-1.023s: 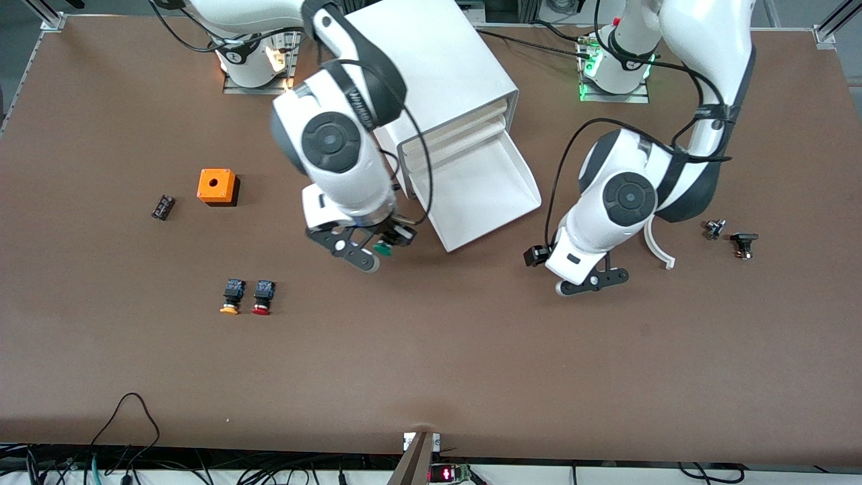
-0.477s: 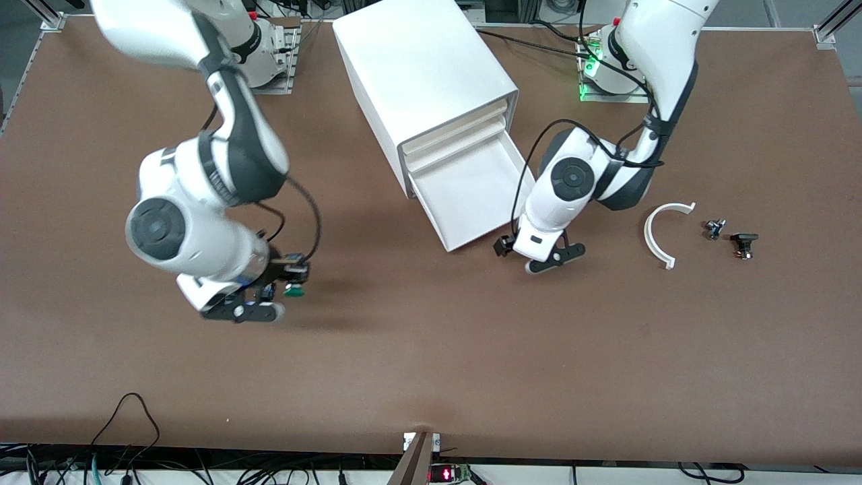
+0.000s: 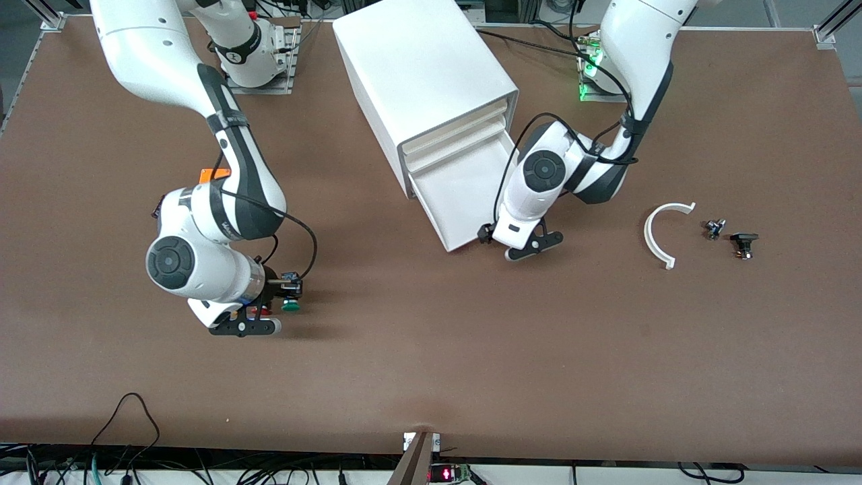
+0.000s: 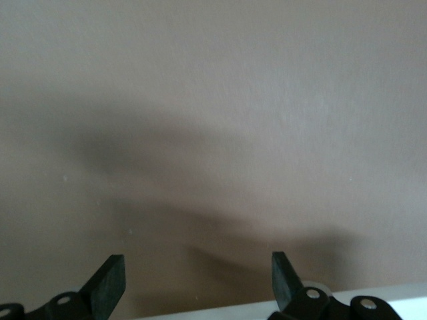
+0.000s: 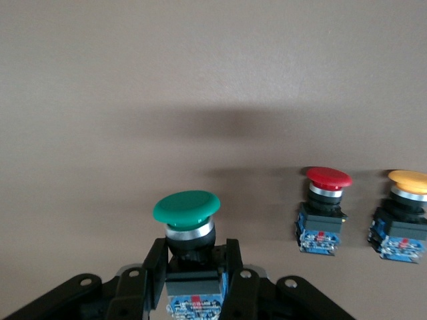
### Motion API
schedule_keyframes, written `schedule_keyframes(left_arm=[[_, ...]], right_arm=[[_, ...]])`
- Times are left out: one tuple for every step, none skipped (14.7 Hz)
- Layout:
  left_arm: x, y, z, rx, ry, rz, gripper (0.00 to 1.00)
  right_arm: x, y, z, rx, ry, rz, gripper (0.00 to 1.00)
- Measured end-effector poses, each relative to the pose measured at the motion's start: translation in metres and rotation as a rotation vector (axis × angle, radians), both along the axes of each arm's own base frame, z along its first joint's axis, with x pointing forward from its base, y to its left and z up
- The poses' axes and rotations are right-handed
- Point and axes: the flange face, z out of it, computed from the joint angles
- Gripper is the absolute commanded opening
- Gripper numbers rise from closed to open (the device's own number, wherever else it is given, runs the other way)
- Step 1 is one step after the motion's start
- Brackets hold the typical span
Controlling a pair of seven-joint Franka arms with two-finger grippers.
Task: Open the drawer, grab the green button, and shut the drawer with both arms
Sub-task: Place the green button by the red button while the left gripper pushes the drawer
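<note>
Worktop (image 3: 431, 350), brown, carrying all items. Cabinet (image 3: 421, 67), white, standing between the two arm bases; its lowest drawer (image 3: 465, 195) is pulled out, as it was half a second ago.

Right arm (image 3: 202, 222): since the earlier frame its elbow has dropped and the wrist has drawn slightly toward its own end of the worktop. Right gripper (image 3: 273, 303) is low over the worktop, its fingers (image 5: 230, 263) clamped on the black-and-blue body of the green button (image 5: 187, 207), which is thus clear of the drawer, well apart from the cabinet. In the right wrist view the red button (image 5: 327, 179) and yellow button (image 5: 408, 180) lie on their sides on the worktop just beside the held one.

Left arm (image 3: 552, 168): moved closer to the drawer than half a second ago. Left gripper (image 3: 522, 246) now hangs just beside the drawer's front corner, fingers (image 4: 110, 283) spread wide and holding nothing; a white edge shows beneath them in the left wrist view.

Smaller items, unmoved: orange box (image 3: 212, 174), mostly hidden by the right arm; white curved strip (image 3: 656, 232); two small dark parts (image 3: 731, 236) toward the left arm's end.
</note>
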Motion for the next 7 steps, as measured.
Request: schedule_keyframes(left_arm=[[-0.006,-0.005,-0.002,0.003,0.006,-0.005,0.98],[-0.012,-0.010,-0.004,0.003,0.012,-0.013,0.98],[-0.018,-0.016,-0.006,0.002,0.020,-0.019,0.98],[-0.025,-0.023,-0.007,-0.001,0.029,-0.015,0.98],[-0.033,-0.030,-0.008,-0.003,0.038,-0.011,0.98],[-0.040,-0.037,-0.009,-0.004,0.048,-0.007,0.98],[-0.047,-0.043,-0.009,-0.003,0.059,-0.007,0.99]], right_arm=[[0.000,-0.003,-0.014,-0.003,-0.001,-0.007,0.00],[0.001,-0.008,-0.027,-0.006,-0.006,-0.015,0.00],[0.001,-0.013,-0.041,-0.009,-0.012,-0.026,0.00],[0.001,-0.019,-0.052,-0.012,-0.019,-0.036,0.00],[0.001,-0.025,-0.064,-0.014,-0.023,-0.046,0.00],[0.000,-0.029,-0.073,-0.017,-0.023,-0.053,0.00],[0.000,-0.031,-0.080,-0.019,-0.022,-0.056,0.00]])
